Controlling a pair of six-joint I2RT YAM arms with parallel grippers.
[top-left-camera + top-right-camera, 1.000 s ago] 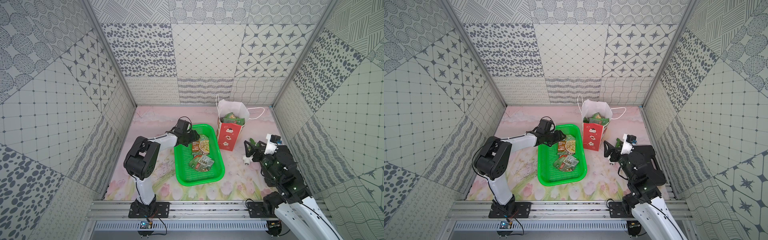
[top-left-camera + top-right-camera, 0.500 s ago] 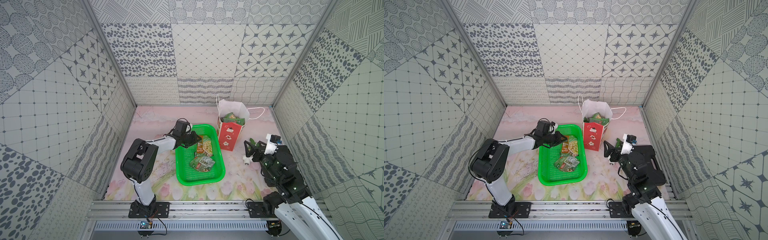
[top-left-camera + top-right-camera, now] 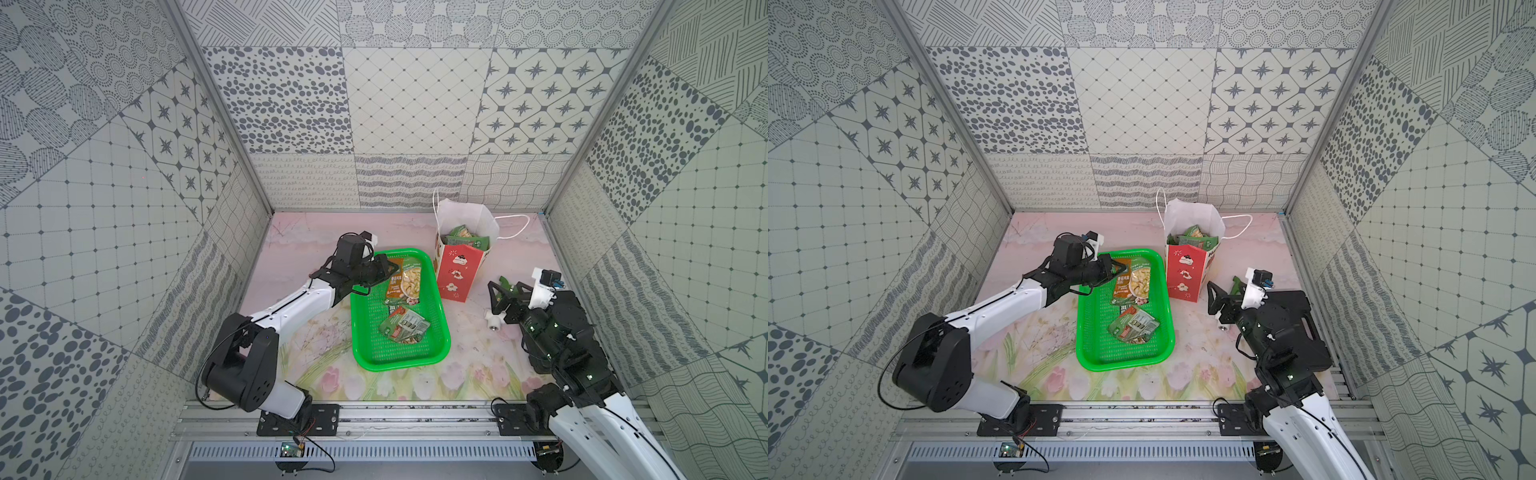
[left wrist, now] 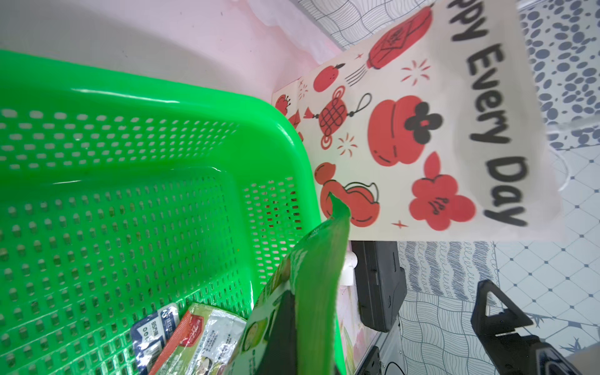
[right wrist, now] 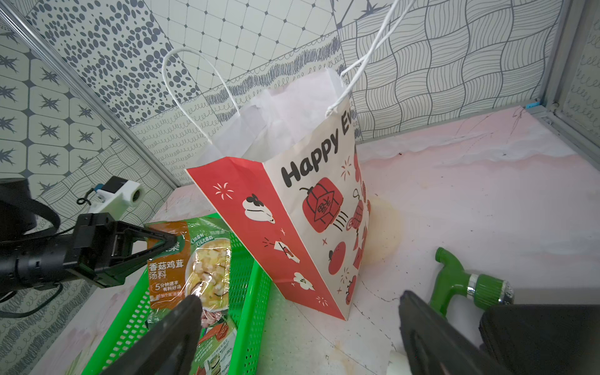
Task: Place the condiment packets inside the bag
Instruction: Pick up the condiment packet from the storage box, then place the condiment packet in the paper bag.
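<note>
A green perforated basket (image 3: 399,365) sits mid-counter, its long side running front to back. The counter (image 3: 478,374) is pale pink with a flower print, tulips along the near edge, and a yellowish stain (image 5: 388,220) further back. Right of the basket, well apart, lies a green tap fitting (image 5: 461,279) with a small white piece (image 3: 494,322) near it. Patterned grey-and-white walls (image 3: 415,104) enclose three sides.

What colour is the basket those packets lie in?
The basket is bright green, seen best in the left wrist view.
</note>
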